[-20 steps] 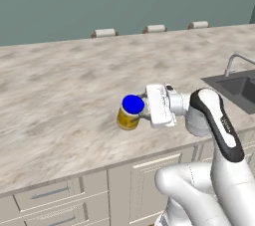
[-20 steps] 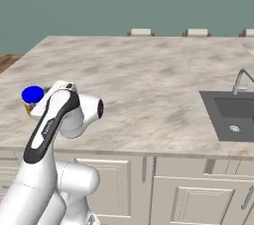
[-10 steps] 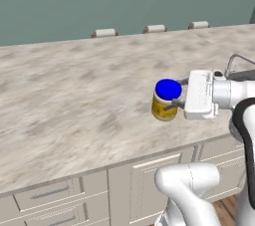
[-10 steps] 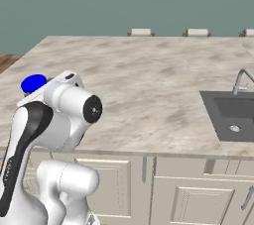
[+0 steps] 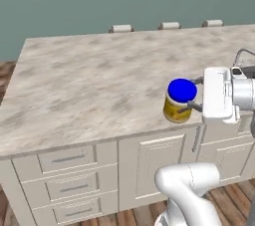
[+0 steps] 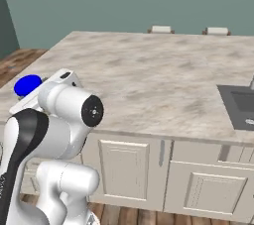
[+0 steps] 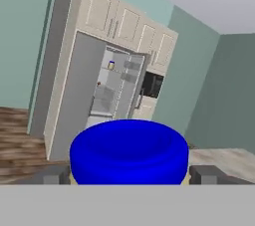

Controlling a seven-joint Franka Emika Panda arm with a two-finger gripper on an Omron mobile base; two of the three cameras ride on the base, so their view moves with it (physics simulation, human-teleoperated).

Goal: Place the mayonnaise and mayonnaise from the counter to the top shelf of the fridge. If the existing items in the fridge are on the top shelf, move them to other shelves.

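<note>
The gripper [image 5: 191, 94] is pinching a mayonnaise jar [image 5: 178, 101] from its three o'clock side, fingers closed on the body just under the blue lid. The jar is standing upright, lid up, hanging above the counter [image 5: 94, 90] front edge. The fridge [image 7: 97, 90] is gaping open at twelve o'clock in the hand view.

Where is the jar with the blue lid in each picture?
Left base view: the mayonnaise sits right of centre, held by the gripper at the counter's front edge.
Right base view: its blue lid peeks out at far left.
Hand view: bottom centre.
Shared landmark: the counter.
</note>
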